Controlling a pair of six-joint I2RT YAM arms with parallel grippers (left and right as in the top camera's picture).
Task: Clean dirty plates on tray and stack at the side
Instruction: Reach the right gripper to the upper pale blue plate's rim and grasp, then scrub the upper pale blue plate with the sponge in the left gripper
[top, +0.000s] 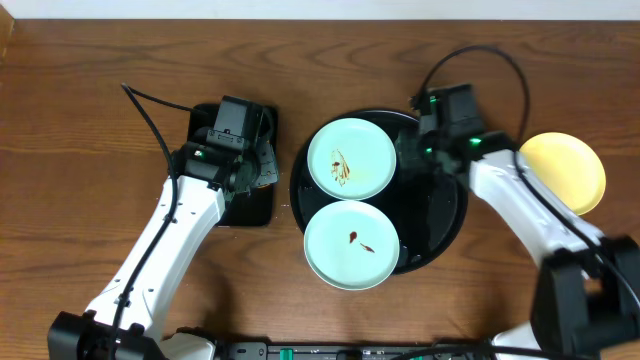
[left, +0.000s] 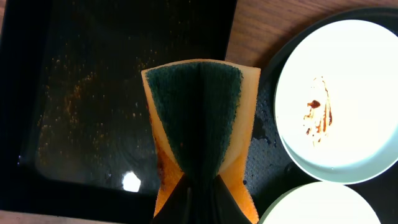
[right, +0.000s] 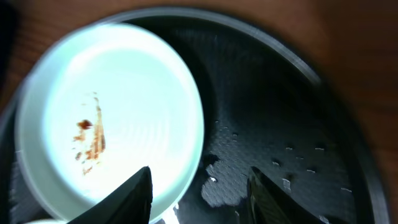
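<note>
Two mint-blue plates lie on the round black tray: the far plate has brown smears, the near plate has small red-brown spots. The yellow plate lies on the bare wood at the right. My left gripper is shut on the green-yellow sponge, held above the small rectangular tray. My right gripper is open over the round tray, at the far plate's right rim; one finger is over the plate, the other over the wet tray floor.
The small rectangular black tray lies left of the round tray. Bare wood table stretches left and in front. Cables run from both arms at the back. Water drops sit on the round tray's floor.
</note>
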